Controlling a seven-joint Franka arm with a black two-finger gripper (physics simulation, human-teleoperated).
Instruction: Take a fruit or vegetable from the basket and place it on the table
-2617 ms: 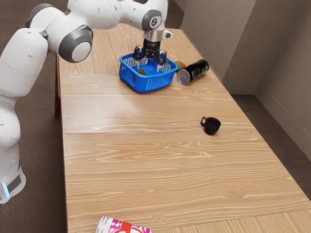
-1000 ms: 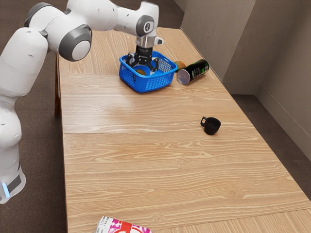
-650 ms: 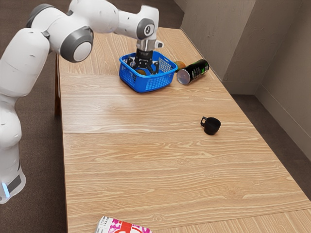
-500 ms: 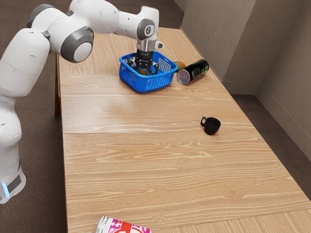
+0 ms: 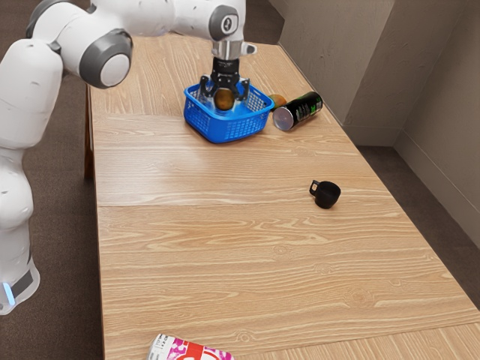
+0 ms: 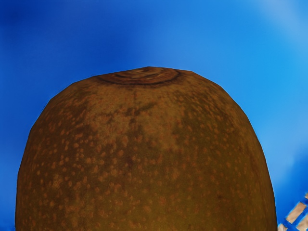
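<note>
Lift stage: gripper [image 5: 224, 95] pinches brown fruit [image 5: 224, 101] over the basket [image 5: 229, 132]; next move likely needs rim clearance, then lowering onto table [image 5: 195, 247].

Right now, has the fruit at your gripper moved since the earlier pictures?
Yes, up. Judged against the basket's near rim, which partly hid the fruit earlier, it now shows whole above that rim, in my gripper.
</note>
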